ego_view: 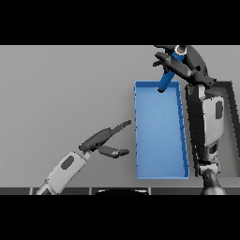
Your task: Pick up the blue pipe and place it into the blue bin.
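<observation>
The blue pipe (168, 75) is held in the right hand (183, 64), whose fingers are curled round its upper part. The pipe is tilted, its pale upper end lying to the far right and its lower end hanging over the far edge of the blue bin (161, 171). The bin is set lengthwise on the grey table (65, 93), right of centre, and the right arm is seen along its right side. The left hand (104, 140) is seen just left of the bin's near half, with fingers straight and thumb spread, nothing being held.
</observation>
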Tool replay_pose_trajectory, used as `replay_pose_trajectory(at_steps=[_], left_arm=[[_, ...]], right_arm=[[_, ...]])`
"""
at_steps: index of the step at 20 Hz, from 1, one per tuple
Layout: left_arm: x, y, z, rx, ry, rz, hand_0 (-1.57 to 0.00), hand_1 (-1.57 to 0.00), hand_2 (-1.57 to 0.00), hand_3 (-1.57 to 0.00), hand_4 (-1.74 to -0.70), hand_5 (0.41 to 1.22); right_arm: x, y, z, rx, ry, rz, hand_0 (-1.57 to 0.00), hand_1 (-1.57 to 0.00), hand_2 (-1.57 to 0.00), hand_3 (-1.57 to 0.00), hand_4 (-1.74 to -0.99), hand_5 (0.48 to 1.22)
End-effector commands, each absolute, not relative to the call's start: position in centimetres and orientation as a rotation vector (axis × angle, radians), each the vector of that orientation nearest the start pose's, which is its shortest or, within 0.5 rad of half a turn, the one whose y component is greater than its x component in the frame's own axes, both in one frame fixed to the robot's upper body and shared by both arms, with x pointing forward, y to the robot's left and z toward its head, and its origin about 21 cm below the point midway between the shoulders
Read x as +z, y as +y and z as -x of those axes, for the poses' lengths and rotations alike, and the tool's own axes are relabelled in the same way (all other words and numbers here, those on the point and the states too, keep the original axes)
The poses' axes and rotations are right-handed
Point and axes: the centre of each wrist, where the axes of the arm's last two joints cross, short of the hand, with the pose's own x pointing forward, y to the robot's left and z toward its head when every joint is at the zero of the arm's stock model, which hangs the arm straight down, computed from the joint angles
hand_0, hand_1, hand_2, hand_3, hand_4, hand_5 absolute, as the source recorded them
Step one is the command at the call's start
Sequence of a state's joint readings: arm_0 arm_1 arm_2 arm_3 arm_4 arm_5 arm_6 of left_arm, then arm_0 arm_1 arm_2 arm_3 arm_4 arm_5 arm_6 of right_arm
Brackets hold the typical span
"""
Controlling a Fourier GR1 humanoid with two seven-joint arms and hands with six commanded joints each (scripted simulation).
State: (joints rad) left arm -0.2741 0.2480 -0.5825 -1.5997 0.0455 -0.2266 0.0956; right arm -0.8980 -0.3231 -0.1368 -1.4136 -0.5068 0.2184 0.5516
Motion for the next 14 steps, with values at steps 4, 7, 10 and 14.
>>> replay_pose_trajectory(at_steps=[4,7,10,14], left_arm=[[5.1,13.1,-25.7,-0.958,-1.54,0.432,0.0,0.0,0.0,0.0,-0.83,0.463],[4.9,13.2,-25.9,-0.956,-1.524,0.43,0.0,0.0,0.0,0.0,-0.83,0.468],[5.0,13.2,-25.7,-0.957,-1.537,0.439,0.0,0.0,0.0,0.0,-0.83,0.47],[4.7,12.6,-25.4,-0.96,-1.519,0.422,0.0,0.0,0.0,0.0,-0.83,0.472]], right_arm=[[22.4,-25.1,-38.1,0.286,-1.555,-0.339,-1.57,-1.57,-1.57,-1.57,-1.499,1.221],[18.3,-26.3,-37.2,0.212,-1.44,-0.261,-1.57,-1.57,-1.57,-1.57,-1.499,1.221],[14.8,-27.5,-36.0,0.142,-1.311,-0.174,-1.57,-1.57,-1.57,-1.57,-1.499,1.221],[11.5,-27.5,-34.5,0.175,-1.16,-0.122,-1.57,-1.57,-1.57,-1.04,-1.603,1.221]])
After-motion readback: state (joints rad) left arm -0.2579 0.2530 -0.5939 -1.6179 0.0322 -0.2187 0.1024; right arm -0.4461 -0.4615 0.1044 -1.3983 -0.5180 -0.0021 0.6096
